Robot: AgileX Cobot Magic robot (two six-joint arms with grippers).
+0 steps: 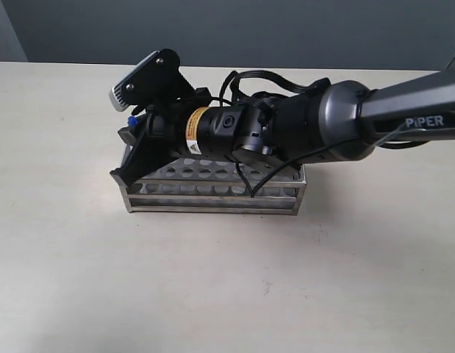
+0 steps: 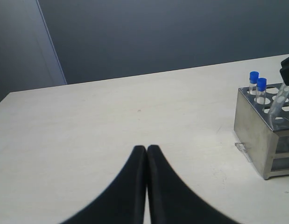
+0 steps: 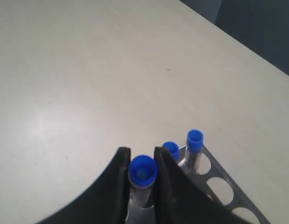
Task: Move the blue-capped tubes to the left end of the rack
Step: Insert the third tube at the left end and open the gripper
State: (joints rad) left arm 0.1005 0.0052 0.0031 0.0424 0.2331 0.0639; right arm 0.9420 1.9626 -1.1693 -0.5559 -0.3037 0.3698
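Blue-capped tubes (image 3: 194, 140) stand at one end of a shiny steel rack (image 1: 212, 204), which sits on a pale table (image 1: 212, 294). Two are upright side by side in holes at a corner of the rack, and they show in both wrist views. A third tube (image 3: 143, 171) is held just under its cap by the right gripper (image 3: 142, 156), whose black jaws are clamped on it just beside the seated pair. In the left wrist view its clear body hangs tilted, with the lower end at the top plate; whether it is in a hole cannot be told. In the exterior view the right arm (image 1: 345, 121) reaches across and covers the rack's left end. The left gripper (image 2: 146, 151) hovers over bare table, apart from the rack, with its jaws pressed together on nothing.
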